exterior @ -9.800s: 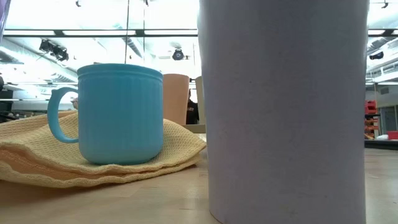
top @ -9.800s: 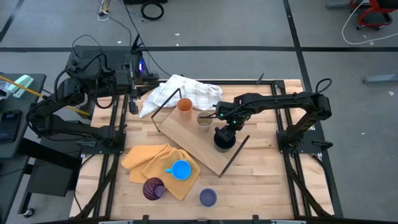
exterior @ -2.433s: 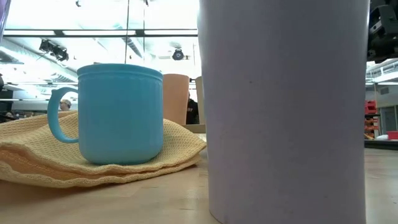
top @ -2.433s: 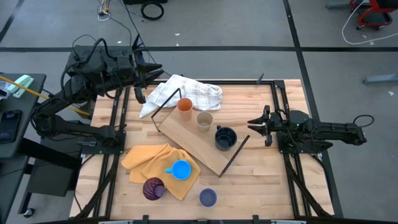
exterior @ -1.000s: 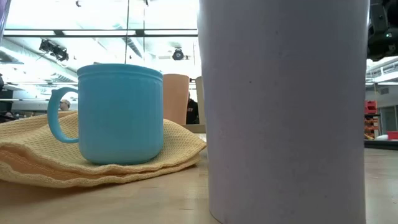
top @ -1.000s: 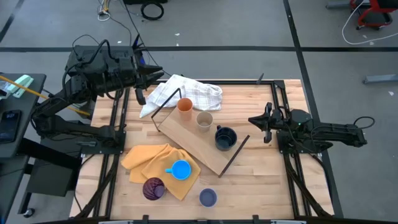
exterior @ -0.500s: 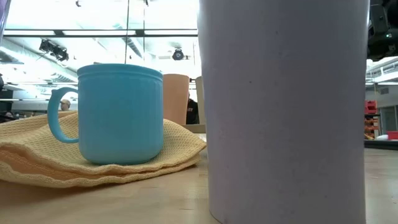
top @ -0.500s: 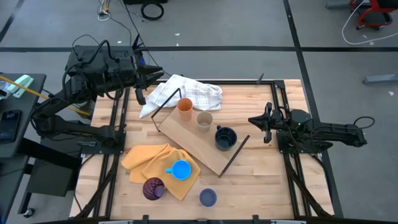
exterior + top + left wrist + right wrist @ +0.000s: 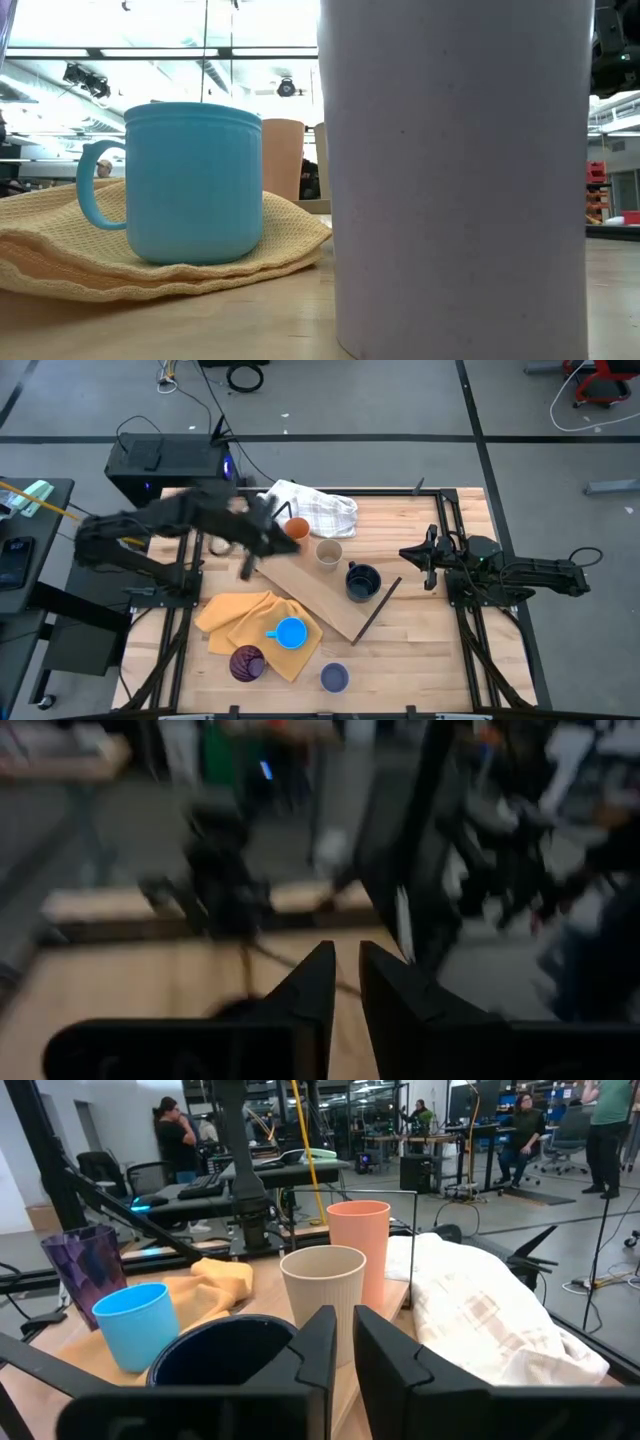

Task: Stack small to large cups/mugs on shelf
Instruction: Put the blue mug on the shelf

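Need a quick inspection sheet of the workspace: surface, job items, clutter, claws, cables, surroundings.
Surface: light wooden table.
Job's things: orange cup, beige cup, dark navy mug on light-wood shelf board; bright blue mug and dark purple cup on yellow cloth; lavender cup on table.
Clutter: white checked cloth.
Claws: left claw at shelf's left edge, narrow gap; right claw at right edge, nearly shut.
Cables: black cables on floor.
Surroundings: people at desks.
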